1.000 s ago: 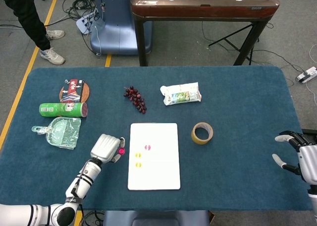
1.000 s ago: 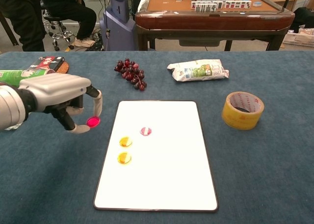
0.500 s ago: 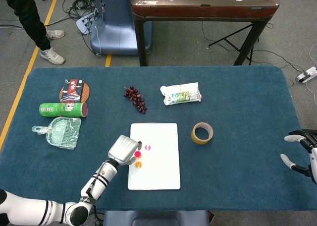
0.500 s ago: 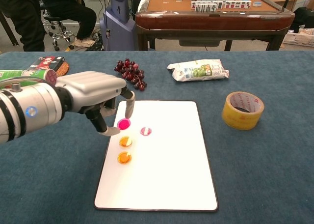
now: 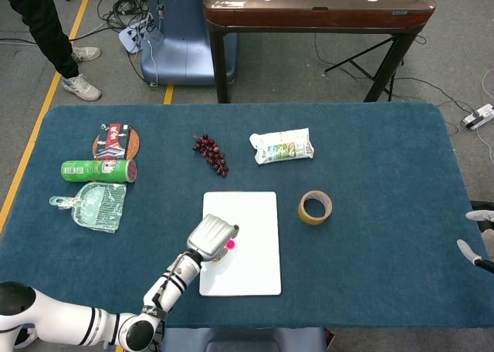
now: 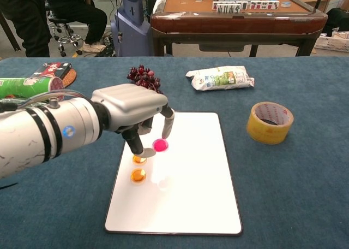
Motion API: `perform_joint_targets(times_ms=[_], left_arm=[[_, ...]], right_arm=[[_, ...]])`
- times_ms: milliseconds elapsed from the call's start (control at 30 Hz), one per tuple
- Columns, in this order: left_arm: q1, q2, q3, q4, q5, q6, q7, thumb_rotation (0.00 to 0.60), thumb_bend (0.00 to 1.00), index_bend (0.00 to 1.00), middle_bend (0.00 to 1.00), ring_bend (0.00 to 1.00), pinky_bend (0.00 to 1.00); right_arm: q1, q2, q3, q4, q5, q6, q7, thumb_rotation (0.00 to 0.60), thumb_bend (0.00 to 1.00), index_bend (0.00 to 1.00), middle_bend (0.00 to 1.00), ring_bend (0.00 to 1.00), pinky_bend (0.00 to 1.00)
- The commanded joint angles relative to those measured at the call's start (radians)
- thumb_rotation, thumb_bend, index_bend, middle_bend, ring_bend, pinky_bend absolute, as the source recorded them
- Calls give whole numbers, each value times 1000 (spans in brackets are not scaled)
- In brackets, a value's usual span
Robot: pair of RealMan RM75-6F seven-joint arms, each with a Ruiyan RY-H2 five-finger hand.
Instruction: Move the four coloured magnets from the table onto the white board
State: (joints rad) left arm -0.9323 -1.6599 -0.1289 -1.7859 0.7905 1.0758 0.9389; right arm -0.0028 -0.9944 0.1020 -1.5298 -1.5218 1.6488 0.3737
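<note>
My left hand (image 6: 133,108) hovers over the upper left of the white board (image 6: 191,194), pinching a magenta magnet (image 6: 160,145) between thumb and a finger. Just below the hand, two orange magnets lie on the board: one (image 6: 139,160) half hidden by the thumb, the other (image 6: 138,176) in plain sight. The pink-and-white magnet seen earlier is covered by the hand. From the head view the left hand (image 5: 212,235) sits on the board's (image 5: 255,213) left side with the magenta magnet (image 5: 229,245) at its tips. My right hand (image 5: 475,248) shows only spread fingertips at the right edge, holding nothing.
Grapes (image 6: 144,78) and a snack bag (image 6: 220,78) lie beyond the board. A tape roll (image 6: 269,122) stands to its right. At the far left are a green can (image 5: 98,170), a red packet on a coaster (image 5: 116,142) and a clear green dustpan (image 5: 93,205).
My left hand carried the magenta magnet rightward from the cloth onto the board, now covering the pink-and-white magnet. The right hand slid further out of the frame to the right.
</note>
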Motion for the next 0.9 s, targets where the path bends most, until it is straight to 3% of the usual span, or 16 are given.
perform_joint_targets(times_ms=[33, 500, 900], left_arm=[[-12, -12, 3, 11, -2, 0, 5, 600, 319, 590, 1000, 1000, 1000], [-56, -61, 17, 47, -10, 19, 35, 600, 319, 538, 1000, 1000, 1000], [-62, -70, 32, 81, -26, 20, 26, 600, 319, 395, 1000, 1000, 1000]], right_arm=[[-2, 2, 2, 1, 4, -1, 5, 600, 162, 388, 340, 314, 443], [-7, 1, 9, 5, 7, 2, 20, 600, 162, 389, 340, 315, 443], [-7, -1, 13, 7, 6, -1, 24, 600, 162, 388, 341, 314, 443]])
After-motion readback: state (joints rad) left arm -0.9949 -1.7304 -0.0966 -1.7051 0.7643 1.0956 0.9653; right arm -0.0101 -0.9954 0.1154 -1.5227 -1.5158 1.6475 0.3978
